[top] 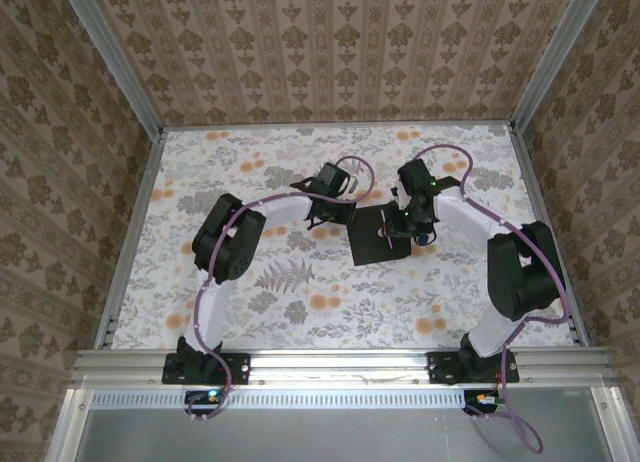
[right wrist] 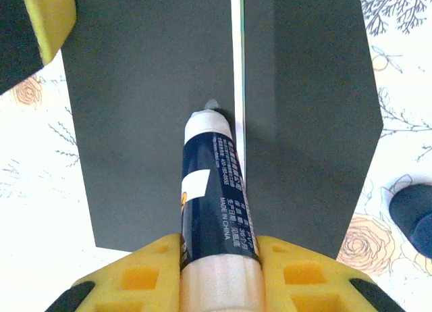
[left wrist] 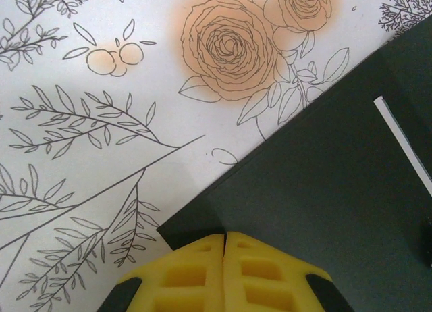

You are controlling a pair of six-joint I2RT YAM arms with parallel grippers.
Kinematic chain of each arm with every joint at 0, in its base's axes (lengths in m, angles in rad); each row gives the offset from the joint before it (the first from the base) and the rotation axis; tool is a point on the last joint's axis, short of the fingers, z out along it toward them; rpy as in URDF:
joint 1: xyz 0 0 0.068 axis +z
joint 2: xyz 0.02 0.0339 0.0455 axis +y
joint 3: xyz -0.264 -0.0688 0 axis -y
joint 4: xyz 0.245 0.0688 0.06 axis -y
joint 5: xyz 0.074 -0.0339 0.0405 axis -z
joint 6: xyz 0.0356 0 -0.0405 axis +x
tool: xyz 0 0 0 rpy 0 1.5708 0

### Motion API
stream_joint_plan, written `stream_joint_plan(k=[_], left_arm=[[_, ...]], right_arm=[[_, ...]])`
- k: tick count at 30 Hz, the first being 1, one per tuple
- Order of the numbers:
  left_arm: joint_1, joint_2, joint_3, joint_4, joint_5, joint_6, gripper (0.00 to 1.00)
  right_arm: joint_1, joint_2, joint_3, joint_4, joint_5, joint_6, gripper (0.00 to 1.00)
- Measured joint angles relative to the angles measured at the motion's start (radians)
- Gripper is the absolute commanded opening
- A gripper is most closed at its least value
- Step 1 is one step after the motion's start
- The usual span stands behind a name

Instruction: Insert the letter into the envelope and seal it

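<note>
The envelope [right wrist: 135,123] lies flat mid-worktop [left wrist: 101,157] between both arms, flap open. A thin white, green-edged strip along the flap fold is probably the letter's [right wrist: 237,55] edge; the rest is hidden. The right claw [right wrist: 219,248] pinches a white and dark blue glue tube [right wrist: 212,170], whose nozzle meets the envelope just beside that strip. The left claw [left wrist: 224,241] is pressed together over the envelope's far left corner. A dark blue cap [right wrist: 413,214] rests on the worktop beside the flap.
</note>
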Motion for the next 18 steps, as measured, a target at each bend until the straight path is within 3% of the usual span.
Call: stream_joint_plan(k=[9,18], left_arm=[[0.000,0.000,0.000,-0.003,0.007,0.008,0.00],[0.000,0.000,0.000,-0.003,0.008,0.022,0.00]], right_arm=[[0.000,-0.028,0.011,-0.079,0.008,-0.006,0.16],[0.000,-0.030,0.145,-0.118,0.011,-0.013,0.16]])
